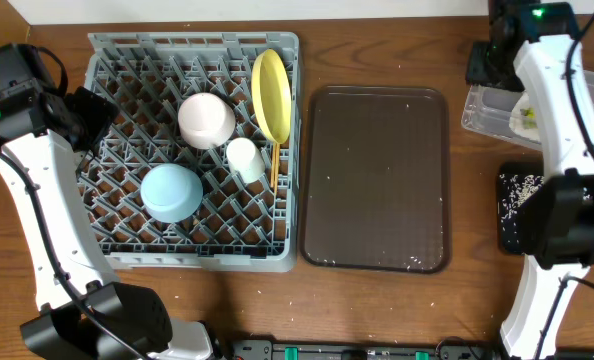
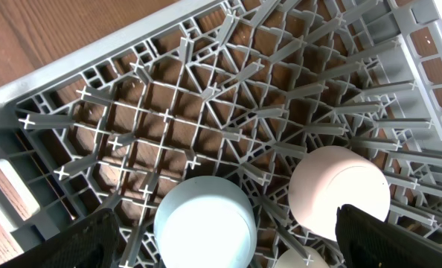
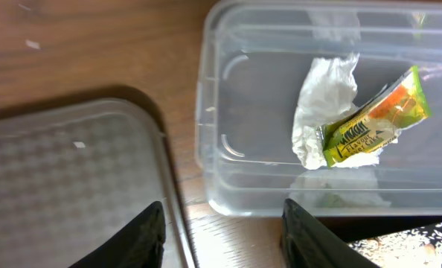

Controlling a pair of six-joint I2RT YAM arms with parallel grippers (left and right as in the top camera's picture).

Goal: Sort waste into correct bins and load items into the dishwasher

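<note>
The grey dish rack (image 1: 117,250) holds a pale pink bowl (image 1: 209,118), a light blue bowl (image 1: 171,192), a white cup (image 1: 243,159), an upright yellow plate (image 1: 271,95) and chopsticks (image 1: 275,165). My left gripper (image 1: 89,115) is open and empty above the rack's left side. Its wrist view shows the blue bowl (image 2: 205,227), pink bowl (image 2: 340,192) and rack (image 2: 206,97) below the gripper (image 2: 225,217). My right gripper (image 1: 487,65) is open and empty beside the clear tub (image 1: 482,110). The tub (image 3: 221,112) holds the tissue (image 3: 325,104) and wrapper (image 3: 373,119). Crumbs (image 1: 522,190) lie on the black tray (image 1: 512,230).
The dark brown serving tray (image 1: 377,178) lies between the rack and the bins; its corner shows in the right wrist view (image 3: 72,179). A few crumbs lie on the wooden table in front of it. The right arm's base stands at the front right.
</note>
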